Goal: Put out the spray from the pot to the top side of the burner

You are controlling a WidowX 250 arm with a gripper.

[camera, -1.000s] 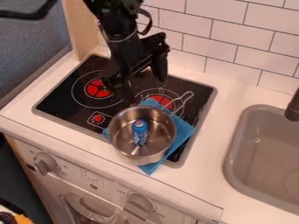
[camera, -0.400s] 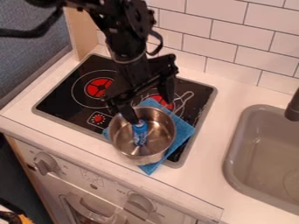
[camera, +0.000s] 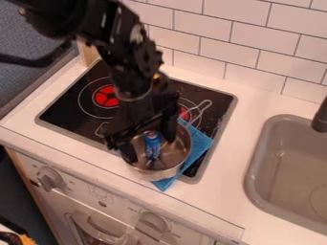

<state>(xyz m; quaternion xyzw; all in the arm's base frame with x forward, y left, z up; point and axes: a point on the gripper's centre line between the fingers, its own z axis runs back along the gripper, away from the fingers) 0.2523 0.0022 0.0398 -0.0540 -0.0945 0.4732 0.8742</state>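
Hand point(camera: 150, 148) spread wide, down at the pot point(camera: 179, 161)!
Blue spray can point(camera: 152, 145) sits between its fingers, cap end up-view.

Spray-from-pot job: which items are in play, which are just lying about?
In play:
- blue spray bottle, in the pot
- metal pot
- black cooktop, the destination
- gripper, open, fingers either side of the bottle

Lying about:
- blue cloth, under the pot
- grey sink, right
- black faucet, by the sink
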